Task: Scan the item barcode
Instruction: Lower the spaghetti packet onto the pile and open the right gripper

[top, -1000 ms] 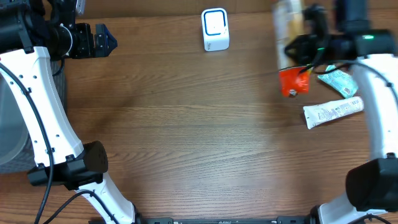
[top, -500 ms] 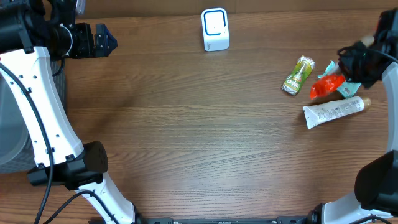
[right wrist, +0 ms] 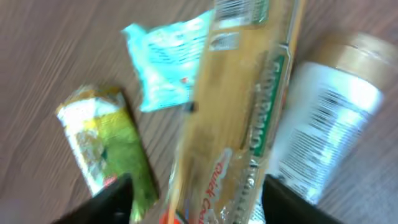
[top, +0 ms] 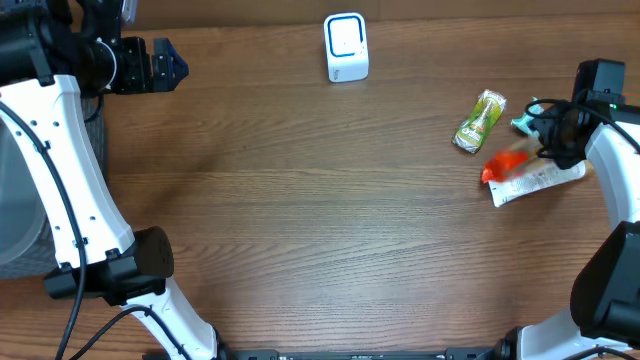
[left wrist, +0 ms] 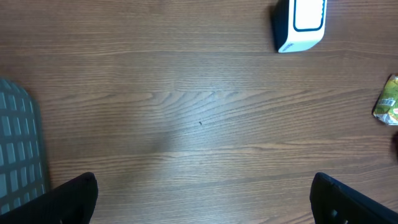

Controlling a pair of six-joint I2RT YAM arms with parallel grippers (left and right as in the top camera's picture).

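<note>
Overhead: right hand (right wrist: 202, 199) spread over orange packet (top: 503, 164) atop white tube (top: 545, 181), green bar (top: 480, 120) beside. Left hand (left wrist: 208, 202) wide open.

- We log the left arm raised at far left, the left gripper (left wrist: 211, 199) with its fingers spread wide.
- We log the right arm bent inward, the right gripper (right wrist: 202, 200) with its jaws parted.

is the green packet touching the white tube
Apart. The overhead view shows a clear gap between the green packet and the tube.
</note>
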